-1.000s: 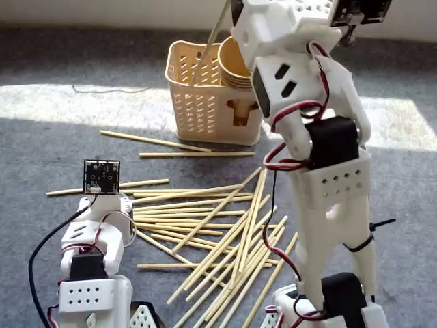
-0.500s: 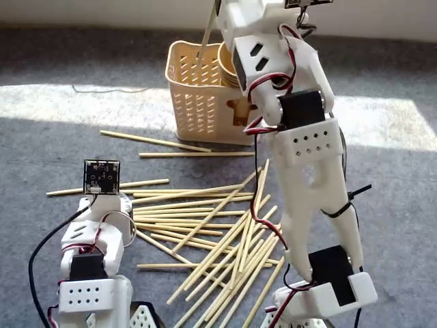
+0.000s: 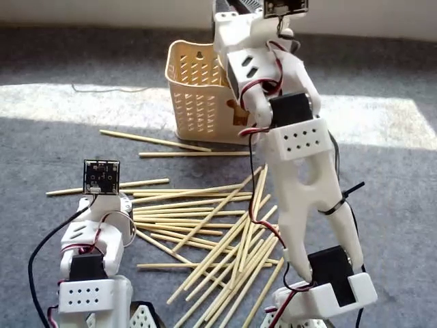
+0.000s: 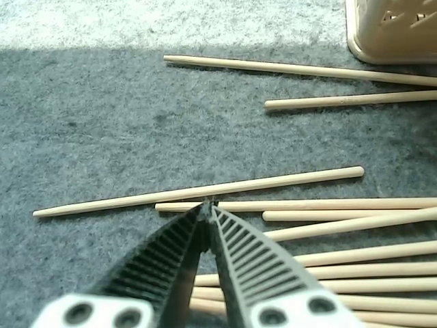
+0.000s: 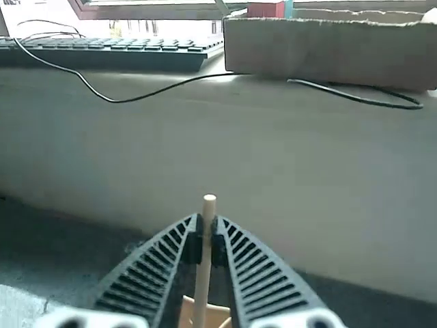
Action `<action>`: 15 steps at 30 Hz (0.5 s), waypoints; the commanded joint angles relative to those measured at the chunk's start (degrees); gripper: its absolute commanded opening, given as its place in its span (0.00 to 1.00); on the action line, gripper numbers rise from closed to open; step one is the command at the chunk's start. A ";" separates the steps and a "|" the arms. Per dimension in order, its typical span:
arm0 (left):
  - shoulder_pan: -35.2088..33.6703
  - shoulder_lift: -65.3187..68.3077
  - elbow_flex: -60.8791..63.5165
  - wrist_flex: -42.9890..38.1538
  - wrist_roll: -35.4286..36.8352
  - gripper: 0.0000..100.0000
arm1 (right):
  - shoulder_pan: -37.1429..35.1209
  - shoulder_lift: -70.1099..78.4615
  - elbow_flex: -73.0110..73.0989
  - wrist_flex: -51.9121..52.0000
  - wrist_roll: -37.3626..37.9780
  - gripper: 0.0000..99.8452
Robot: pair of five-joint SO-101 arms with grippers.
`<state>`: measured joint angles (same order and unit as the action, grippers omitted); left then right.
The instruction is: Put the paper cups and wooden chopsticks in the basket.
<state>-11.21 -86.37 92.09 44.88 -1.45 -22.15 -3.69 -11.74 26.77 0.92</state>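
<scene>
A cream plastic basket (image 3: 198, 89) stands at the back of the grey carpet. My right arm stretches over its right half, and my right gripper (image 5: 207, 240) is shut on one wooden chopstick (image 5: 204, 273) held upright above the basket rim (image 5: 205, 316). Many more chopsticks (image 3: 218, 232) lie in a loose pile in the middle of the carpet. My left gripper (image 4: 207, 203) is shut and holds nothing. Its tips hover just over a single chopstick (image 4: 205, 191) at the pile's edge. The left arm (image 3: 95, 246) sits at the near left.
Two stray chopsticks (image 3: 153, 141) lie in front of the basket. A thin cable (image 3: 102, 89) runs over the sunlit strip of carpet to the left. In the right wrist view a pale wall (image 5: 273, 157) with a keyboard and a cardboard box stands beyond the basket.
The right arm has swung left and down over the basket, and now covers the paper cups and the chopstick that showed above the rim. The left arm has stayed still.
</scene>
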 commanded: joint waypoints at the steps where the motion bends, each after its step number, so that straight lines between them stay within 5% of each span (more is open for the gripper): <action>1: -0.40 -0.48 -0.40 -1.14 -0.62 0.01 | -0.57 -0.92 3.56 -0.04 3.78 0.01; 10: -0.40 -0.48 -0.40 -1.14 -0.62 0.01 | -1.45 -5.76 8.40 -0.04 4.22 0.01; 15: -0.40 -0.48 -0.40 -1.14 -0.62 0.01 | -1.54 -8.40 11.30 -0.04 4.22 0.15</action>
<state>-11.21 -86.37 92.09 44.88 -1.45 -23.12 -8.09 -0.84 26.77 4.35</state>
